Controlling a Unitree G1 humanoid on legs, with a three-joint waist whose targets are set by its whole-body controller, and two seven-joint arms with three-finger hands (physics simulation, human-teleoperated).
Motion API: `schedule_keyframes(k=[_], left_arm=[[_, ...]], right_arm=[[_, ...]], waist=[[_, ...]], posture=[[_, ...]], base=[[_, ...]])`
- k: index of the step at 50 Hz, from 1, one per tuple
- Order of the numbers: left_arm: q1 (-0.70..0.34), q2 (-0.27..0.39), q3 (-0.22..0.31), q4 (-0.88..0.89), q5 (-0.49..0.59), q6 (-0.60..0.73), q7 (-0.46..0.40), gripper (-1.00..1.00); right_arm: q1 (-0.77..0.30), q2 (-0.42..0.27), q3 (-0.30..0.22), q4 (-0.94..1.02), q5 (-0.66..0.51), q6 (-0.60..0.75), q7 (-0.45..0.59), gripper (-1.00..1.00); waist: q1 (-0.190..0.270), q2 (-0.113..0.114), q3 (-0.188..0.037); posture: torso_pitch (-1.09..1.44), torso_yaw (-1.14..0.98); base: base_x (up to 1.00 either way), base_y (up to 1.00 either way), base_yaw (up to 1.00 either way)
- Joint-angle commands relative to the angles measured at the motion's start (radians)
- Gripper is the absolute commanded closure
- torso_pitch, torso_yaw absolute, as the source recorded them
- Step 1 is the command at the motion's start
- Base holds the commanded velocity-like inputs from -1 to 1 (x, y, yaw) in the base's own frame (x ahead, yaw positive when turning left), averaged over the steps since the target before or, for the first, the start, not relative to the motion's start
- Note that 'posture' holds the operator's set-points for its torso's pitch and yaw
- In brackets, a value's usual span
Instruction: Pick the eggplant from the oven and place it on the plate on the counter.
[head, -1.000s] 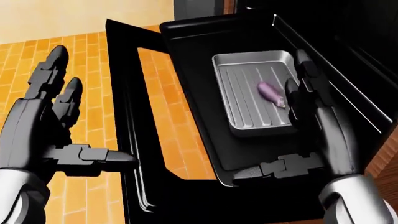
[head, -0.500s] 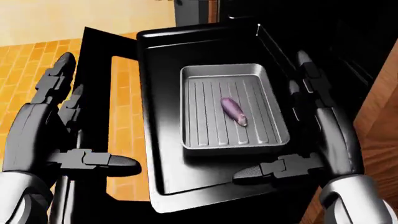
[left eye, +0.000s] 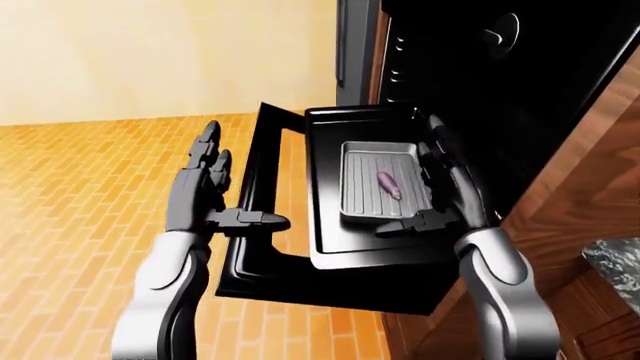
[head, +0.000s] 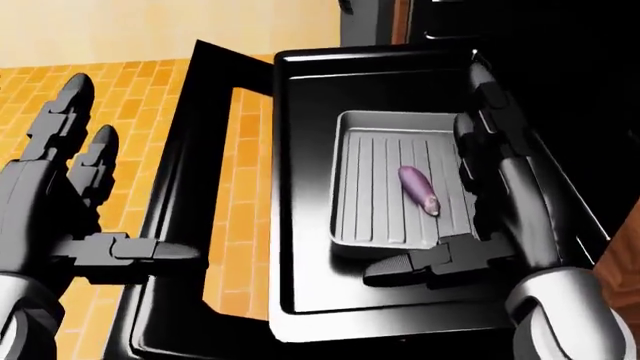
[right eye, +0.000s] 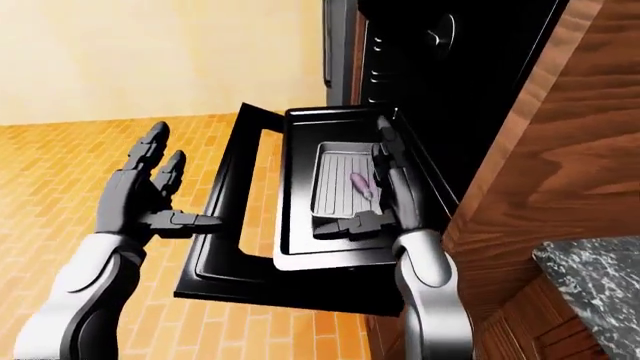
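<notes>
Purple eggplant is seen lying loose in the ribbed grey pan, toward the pan's right side in the head view, stem end pointing to the lower right. The pan sits on a black tray drawn out over the open oven door.

Right hand: fingers spread wide and straight along the pan's right edge, thumb stretched across below the pan's near rim. Nothing is held. The eggplant is just beside the fingers but not touched.

Left hand: open flat, fingers extended, thumb out to the right, held over the door's left edge and the tiled floor. Nothing is held.

Step judged in hand: reach for the eggplant, not yet gripped. For a clean grasp, the right hand should be shifted left over the pan and lowered so that fingers and thumb straddle the eggplant across its short axis, near its middle. The pan's raised ribs and right wall leave little room, so closure is best made from above. A smooth, rounded skin is judged likely to slip under a pinch at the tip.

View differences: the head view gives the eggplant's lie in the pan and the finger spacing closely. Both eye views show a speckled counter at lower right, past a wood cabinet. The plate is not seen in any view. The left-eye view shows the oven's knob above.
</notes>
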Motion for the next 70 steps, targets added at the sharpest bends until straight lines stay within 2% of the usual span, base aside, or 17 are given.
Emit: schedule_keyframes(k=[1,8,11,16,20,23,30,31,40,44,45,52,55,63,67,68,70], left_arm=[[-0.023,0.008,0.013,-0.046,-0.001,-0.025,0.004,-1.00],[-0.025,0.015,0.024,-0.044,-0.012,-0.025,0.004,-1.00],[-0.022,0.016,0.024,-0.038,-0.012,-0.033,0.004,-1.00],[-0.020,0.015,0.020,-0.037,-0.011,-0.037,0.005,-1.00],[-0.020,0.016,0.021,-0.037,-0.010,-0.036,0.004,-1.00],[-0.016,0.016,0.022,-0.045,-0.010,-0.033,0.004,-1.00],[-0.015,0.016,0.023,-0.050,-0.010,-0.031,0.003,-1.00],[-0.013,0.016,0.023,-0.049,-0.009,-0.032,0.001,-1.00],[-0.005,0.017,0.027,-0.013,-0.005,-0.069,-0.007,-1.00],[-0.001,0.020,0.036,-0.020,-0.010,-0.065,-0.010,-1.00],[-0.001,0.021,0.039,-0.021,-0.012,-0.064,-0.011,-1.00],[-0.004,0.024,0.040,-0.020,-0.014,-0.062,-0.008,-1.00],[-0.004,0.024,0.039,-0.021,-0.014,-0.063,-0.008,-1.00],[-0.007,0.025,0.039,-0.029,-0.014,-0.055,-0.005,-1.00],[-0.010,0.024,0.036,-0.031,-0.013,-0.053,-0.004,-1.00],[-0.010,0.024,0.036,-0.030,-0.013,-0.054,-0.004,-1.00],[-0.007,0.024,0.039,-0.035,-0.015,-0.052,-0.005,-1.00]], right_arm=[[-0.024,-0.003,0.006,-0.036,0.000,-0.034,0.001,-1.00],[-0.027,0.002,0.006,-0.035,0.003,-0.033,0.004,-1.00],[-0.024,0.005,0.005,-0.033,0.012,-0.038,0.004,-1.00],[-0.028,0.003,0.000,-0.029,0.018,-0.041,-0.004,-1.00],[-0.034,-0.002,-0.006,-0.028,0.024,-0.037,-0.013,-1.00],[-0.031,-0.003,-0.011,-0.030,0.030,-0.043,-0.016,-1.00],[-0.036,-0.012,-0.023,-0.048,0.042,-0.031,-0.027,-1.00],[-0.036,-0.014,-0.022,-0.042,0.040,-0.035,-0.028,-1.00],[-0.047,-0.009,-0.017,0.006,0.041,-0.069,-0.035,-1.00],[-0.054,-0.010,-0.008,0.001,0.037,-0.055,-0.041,-1.00],[-0.054,-0.009,-0.008,-0.002,0.037,-0.053,-0.042,-1.00],[-0.060,-0.011,-0.012,-0.004,0.038,-0.050,-0.042,-1.00],[-0.061,-0.013,-0.016,-0.016,0.040,-0.039,-0.043,-1.00],[-0.073,-0.020,-0.024,-0.014,0.046,-0.033,-0.044,-1.00],[-0.070,-0.023,-0.029,-0.016,0.050,-0.034,-0.045,-1.00],[-0.071,-0.023,-0.029,-0.017,0.051,-0.033,-0.045,-1.00],[-0.070,-0.023,-0.029,-0.026,0.052,-0.026,-0.047,-1.00]], waist=[[0.003,0.001,-0.015],[0.010,-0.013,-0.013],[0.018,-0.101,-0.028],[0.025,-0.090,-0.030],[0.007,0.011,-0.053],[0.016,0.007,-0.028],[0.019,-0.111,-0.036],[0.007,-0.073,-0.032],[0.012,-0.034,-0.003],[-0.011,0.030,-0.039],[-0.003,-0.008,-0.047],[0.022,-0.033,-0.022],[0.024,-0.101,-0.033],[0.008,-0.034,-0.015],[0.001,0.069,-0.040],[0.015,0.026,-0.028],[0.016,0.038,-0.024]], posture=[[0.00,0.00],[0.00,0.00],[0.00,0.00],[0.00,0.00],[0.00,0.00],[0.00,0.00],[0.00,0.00],[0.00,0.00],[0.00,0.00],[0.00,0.00],[0.00,0.00],[0.00,0.00],[0.00,0.00],[0.00,0.00],[0.00,0.00],[0.00,0.00],[0.00,0.00]], base=[[0.17,0.00,0.00],[0.19,0.05,0.00],[0.01,0.00,0.98],[0.00,0.04,0.60],[0.02,0.00,0.00],[0.11,0.00,0.00],[0.12,0.00,0.00],[0.15,0.00,0.00],[0.24,0.00,0.00],[0.00,0.00,0.00],[0.17,0.00,0.00],[0.23,0.00,0.00],[0.23,0.00,0.00],[0.24,0.00,0.00],[0.24,0.00,0.00],[0.23,0.00,0.00],[0.24,0.00,0.00]])
